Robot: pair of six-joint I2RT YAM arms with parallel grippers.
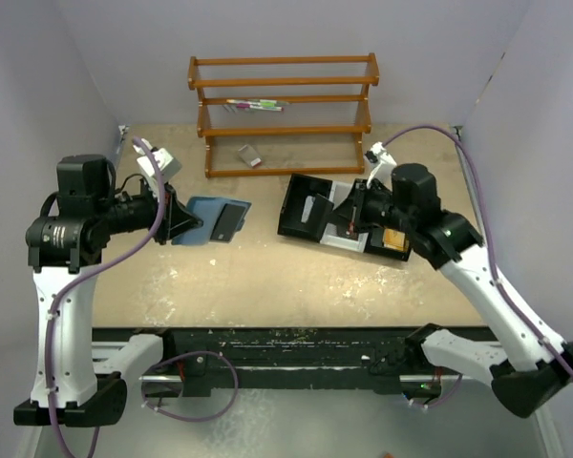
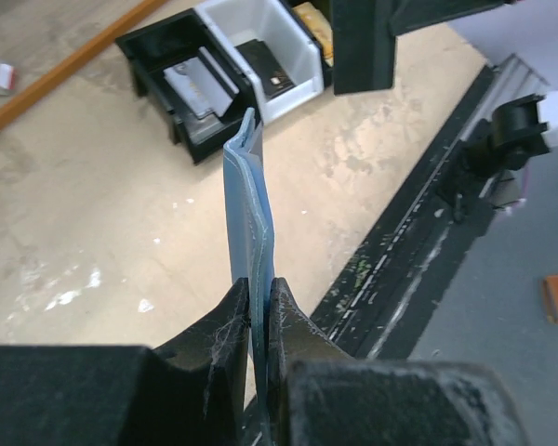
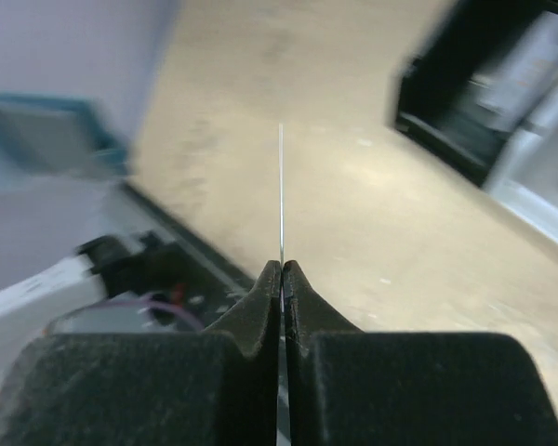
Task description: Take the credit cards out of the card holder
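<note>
The left end effector (image 2: 260,295) is pinching the teal card holder (image 2: 249,209) by its edge. Seen from above, the holder sits at about 9 o'clock on the desk (image 1: 267,277). A dark rectangle (image 1: 229,221), probably a card not yet drawn, shows at the holder's 3 o'clock end.

The right end effector (image 3: 282,269) is pressed together on a credit card (image 3: 281,186). The card shows edge-on as a hairline, and the end effector is near the black tray (image 1: 310,205) at 3 o'clock.

The card looks light, stiff and slick. A pinch on its flat faces well in from the edge should stop it swivelling.

The holder bows along its length, so it is likely soft. It will probably flex when a card is pulled, and a grip on the end away from the pocket mouth suits it.
</note>
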